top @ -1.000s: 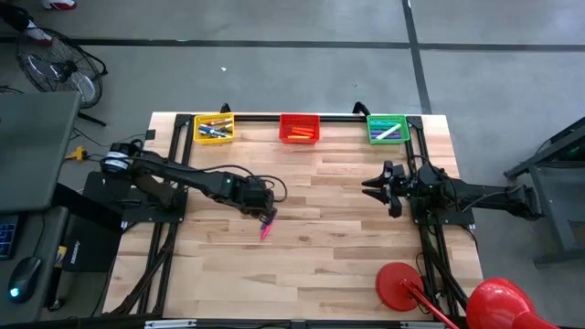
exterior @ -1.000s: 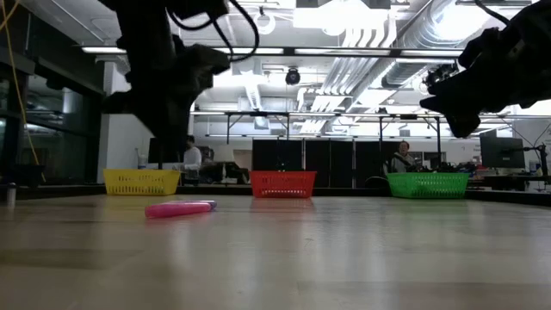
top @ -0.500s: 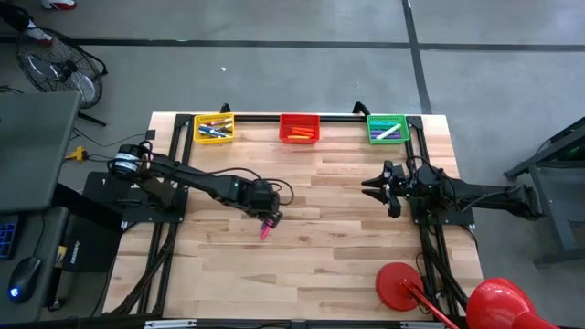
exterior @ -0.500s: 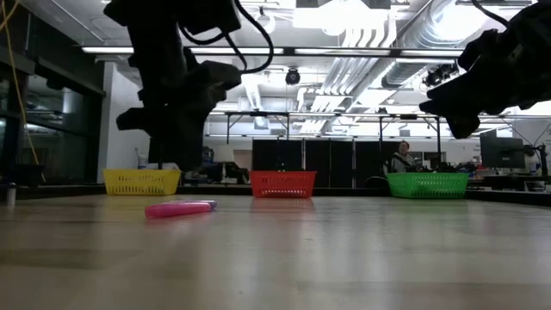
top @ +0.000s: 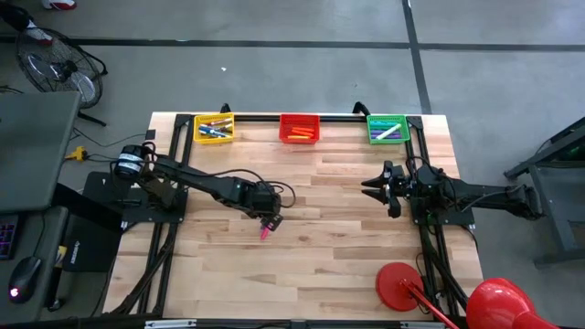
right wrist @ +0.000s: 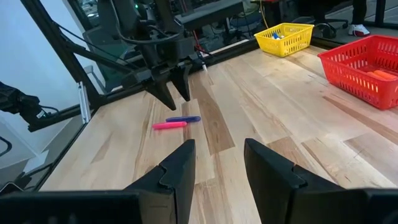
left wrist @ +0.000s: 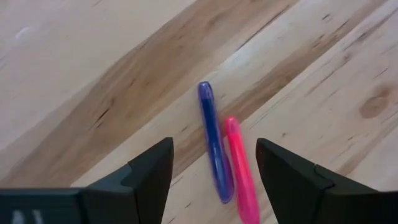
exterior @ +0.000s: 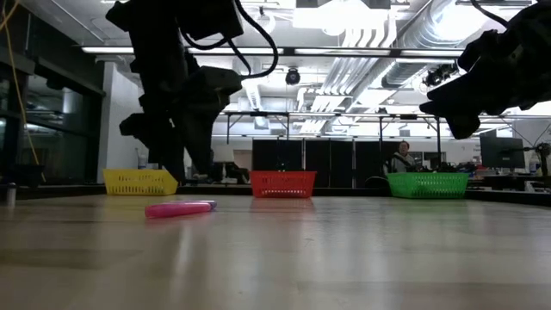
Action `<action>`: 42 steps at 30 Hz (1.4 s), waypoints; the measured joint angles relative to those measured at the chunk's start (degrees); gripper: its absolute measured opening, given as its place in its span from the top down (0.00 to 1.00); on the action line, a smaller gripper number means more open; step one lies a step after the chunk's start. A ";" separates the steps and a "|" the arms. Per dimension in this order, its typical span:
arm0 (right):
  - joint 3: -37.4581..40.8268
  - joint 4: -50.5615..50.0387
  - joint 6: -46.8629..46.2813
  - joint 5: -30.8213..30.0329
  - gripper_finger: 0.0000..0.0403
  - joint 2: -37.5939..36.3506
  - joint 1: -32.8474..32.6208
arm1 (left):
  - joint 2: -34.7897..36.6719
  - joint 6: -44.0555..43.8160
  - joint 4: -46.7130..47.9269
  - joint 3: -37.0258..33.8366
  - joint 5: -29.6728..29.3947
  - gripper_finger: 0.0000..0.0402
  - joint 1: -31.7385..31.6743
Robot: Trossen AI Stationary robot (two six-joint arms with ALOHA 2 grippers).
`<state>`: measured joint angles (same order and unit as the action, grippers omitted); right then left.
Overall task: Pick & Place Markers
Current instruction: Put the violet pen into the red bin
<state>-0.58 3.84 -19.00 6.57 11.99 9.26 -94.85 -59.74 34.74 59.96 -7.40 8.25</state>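
Two markers lie side by side on the wooden table: a pink one (left wrist: 242, 177) and a purple one (left wrist: 213, 137), also the pink one (top: 265, 233) in the high view. My left gripper (top: 271, 219) hovers just above them, open, one finger on either side, touching neither. My right gripper (top: 368, 189) waits open and empty above the table's right part. More markers lie in the yellow basket (top: 214, 128), the red basket (top: 299, 128) and the green basket (top: 387, 128) along the far edge.
A black frame rail (top: 169, 238) runs along each side of the table. A red round-footed object (top: 402, 283) stands at the near right corner. Bare wood (top: 329, 247) lies between the two arms.
My left gripper has sunk a little toward the two markers and shifted slightly toward the table's right edge, and its fingers have opened. The markers have stayed where they lay.
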 joint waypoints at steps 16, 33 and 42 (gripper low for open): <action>-0.02 -0.35 0.00 0.03 0.69 0.04 -0.02 | -6.12 0.12 -2.08 0.08 3.94 0.44 -1.60; -0.02 -0.23 0.00 0.02 0.69 0.00 0.00 | -10.37 0.06 -0.15 0.84 6.28 0.50 -1.84; -0.02 -0.41 0.02 0.07 0.69 -0.03 -0.02 | -12.93 -2.59 4.71 5.06 4.41 0.62 -1.43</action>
<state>-0.60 3.42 -18.98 6.63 11.96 9.23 -107.78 -62.33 39.45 65.02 -2.99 6.83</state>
